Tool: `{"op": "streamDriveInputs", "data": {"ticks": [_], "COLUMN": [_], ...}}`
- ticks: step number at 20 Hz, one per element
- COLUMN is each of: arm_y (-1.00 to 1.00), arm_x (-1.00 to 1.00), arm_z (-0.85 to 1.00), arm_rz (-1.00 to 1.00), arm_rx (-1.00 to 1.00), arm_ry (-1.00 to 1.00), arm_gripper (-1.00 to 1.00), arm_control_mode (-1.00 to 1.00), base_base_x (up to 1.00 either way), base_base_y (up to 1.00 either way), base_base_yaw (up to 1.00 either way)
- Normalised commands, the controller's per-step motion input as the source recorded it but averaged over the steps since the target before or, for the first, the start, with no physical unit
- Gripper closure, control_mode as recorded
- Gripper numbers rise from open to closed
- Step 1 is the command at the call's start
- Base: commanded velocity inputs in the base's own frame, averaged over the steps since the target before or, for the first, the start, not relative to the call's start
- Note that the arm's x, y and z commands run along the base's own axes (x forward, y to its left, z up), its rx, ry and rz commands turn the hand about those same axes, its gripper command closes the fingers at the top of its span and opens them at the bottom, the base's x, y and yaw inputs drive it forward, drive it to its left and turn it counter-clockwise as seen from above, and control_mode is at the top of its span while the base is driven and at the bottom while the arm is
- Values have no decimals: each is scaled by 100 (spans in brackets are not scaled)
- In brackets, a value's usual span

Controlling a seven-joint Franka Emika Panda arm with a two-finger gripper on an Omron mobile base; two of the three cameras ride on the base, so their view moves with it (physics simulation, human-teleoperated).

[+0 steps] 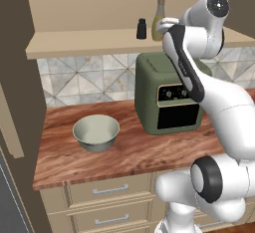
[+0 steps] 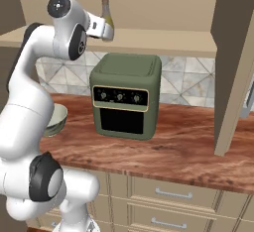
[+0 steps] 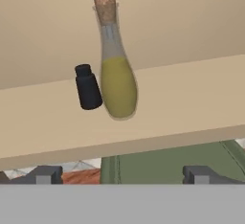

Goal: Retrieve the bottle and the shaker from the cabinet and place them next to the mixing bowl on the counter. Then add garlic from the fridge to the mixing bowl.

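Reaching toward the cabinet shelf [image 3: 191,108], the wide-open, empty pincer [image 3: 122,174] faces the corked glass bottle of yellow oil [image 3: 116,74] at frame centre, the small black shaker [image 3: 88,87] just to its left. Retrieval is just starting; next, advance and close around the bottle.

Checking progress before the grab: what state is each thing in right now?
bottle: upright on cabinet shelf, corked, not gripped
shaker: on the shelf just beside bottle, untouched
mixing bowl: upright on counter, empty
toaster oven: door closed
gripper: fingers open, facing bottle

White arm [image 1: 219,102] raised high, elbow bent, jaws wide apart.
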Motion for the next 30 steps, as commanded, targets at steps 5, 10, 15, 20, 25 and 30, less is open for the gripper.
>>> {"op": "streamDriveInputs", "data": {"ticks": [5, 10, 15, 20, 25, 30], "arm_y": [0, -26, -4, 17, 5, 0], "arm_x": [0, 0, 14, 2, 32, 47], "arm_z": [2, -2, 13, 3, 0, 0], "arm_rz": [3, 4, 3, 0, 0, 1], "arm_rx": [-13, -1, 0, 0, 0, 0], "arm_ry": [0, 0, 2, 0, -2, -2], "arm_gripper": [-100, -100, -100, -100, -100, -100], "arm_control_mode": [-100, -100, -100, -100, -100, -100], "base_base_x": [0, 0, 0, 0, 0, 0], "base_base_y": [0, 0, 0, 0, 0, 0], "base_base_yaw": [0, 0, 0, 0, 0, 0]}}
